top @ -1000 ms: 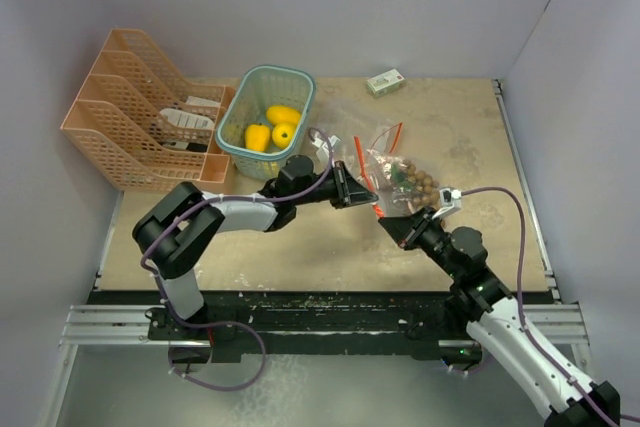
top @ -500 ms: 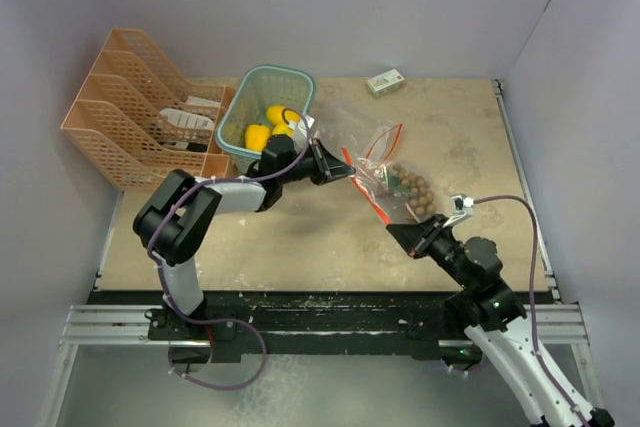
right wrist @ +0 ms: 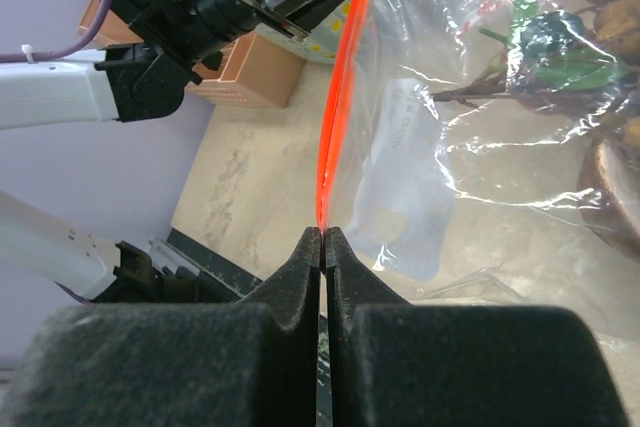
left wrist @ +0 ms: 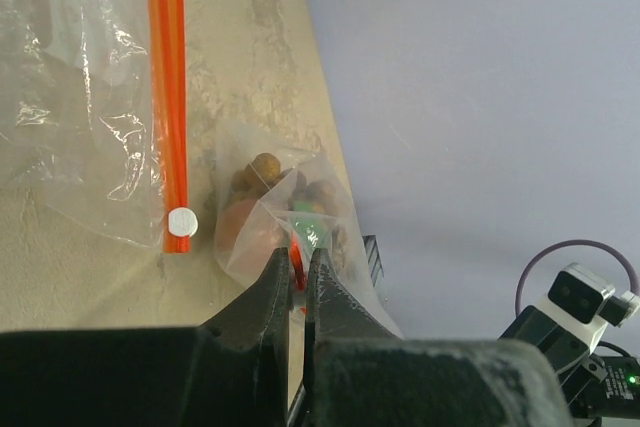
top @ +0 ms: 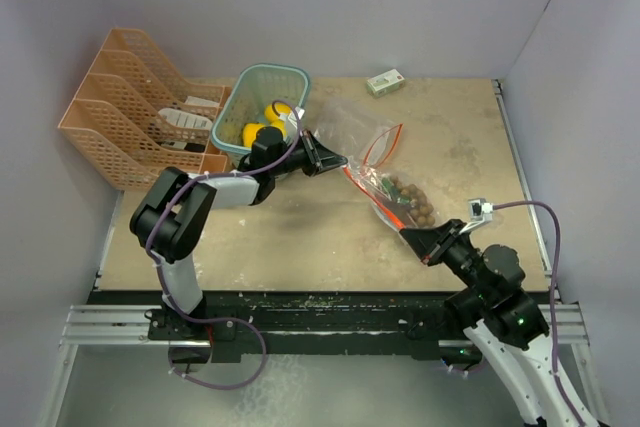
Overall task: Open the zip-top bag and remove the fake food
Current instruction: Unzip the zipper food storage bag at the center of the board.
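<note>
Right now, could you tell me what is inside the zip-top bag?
A brownish grape cluster with green leaves and a round brown piece; the crumpled bag hides anything beneath.

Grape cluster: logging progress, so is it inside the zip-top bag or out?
Inside: the grape cluster shows through the clear zip-top bag walls.

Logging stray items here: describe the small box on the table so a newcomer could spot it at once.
On the tan table, look along the far edge by the back wall, right of the teal basket. The small box lies there alone, beyond the zip-top bag. It is the only flat carton, white with green, touching nothing.
</note>
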You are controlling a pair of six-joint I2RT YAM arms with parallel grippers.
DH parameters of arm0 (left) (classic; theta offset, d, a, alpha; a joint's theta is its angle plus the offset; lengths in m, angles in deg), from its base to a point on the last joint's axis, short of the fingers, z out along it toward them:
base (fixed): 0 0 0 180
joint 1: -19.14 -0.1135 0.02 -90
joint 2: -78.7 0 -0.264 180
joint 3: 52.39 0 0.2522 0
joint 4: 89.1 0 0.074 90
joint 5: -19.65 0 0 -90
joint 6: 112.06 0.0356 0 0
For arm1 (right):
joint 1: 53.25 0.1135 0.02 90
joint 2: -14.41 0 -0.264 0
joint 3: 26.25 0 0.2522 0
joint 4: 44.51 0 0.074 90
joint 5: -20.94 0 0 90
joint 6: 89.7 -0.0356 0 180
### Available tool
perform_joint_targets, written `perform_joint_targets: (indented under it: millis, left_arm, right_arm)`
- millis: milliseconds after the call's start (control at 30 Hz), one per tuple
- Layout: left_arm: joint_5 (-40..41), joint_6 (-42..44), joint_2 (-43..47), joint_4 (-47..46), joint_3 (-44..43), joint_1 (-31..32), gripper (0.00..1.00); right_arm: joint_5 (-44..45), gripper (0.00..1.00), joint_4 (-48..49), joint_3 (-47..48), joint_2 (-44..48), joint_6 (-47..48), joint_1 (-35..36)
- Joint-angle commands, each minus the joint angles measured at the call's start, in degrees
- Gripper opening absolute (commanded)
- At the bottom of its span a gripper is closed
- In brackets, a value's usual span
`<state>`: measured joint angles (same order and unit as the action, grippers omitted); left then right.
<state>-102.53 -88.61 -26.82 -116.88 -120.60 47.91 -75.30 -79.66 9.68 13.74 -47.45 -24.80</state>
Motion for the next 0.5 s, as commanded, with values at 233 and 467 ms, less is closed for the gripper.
perform_joint_targets:
  millis: [233, 467]
  left_arm:
    - [4.04, 1.50, 1.15, 3.16, -1.76, -5.18, 0.01]
    - [3.19, 1.10, 1.73, 1.78, -1.43, -5.02, 0.00]
  right_arm:
    - [4.40, 0.00, -5.24, 10.48, 0.87, 2.67, 0.03]
    - [2.76, 0.00, -4.20, 8.45, -0.14, 2.17, 0.03]
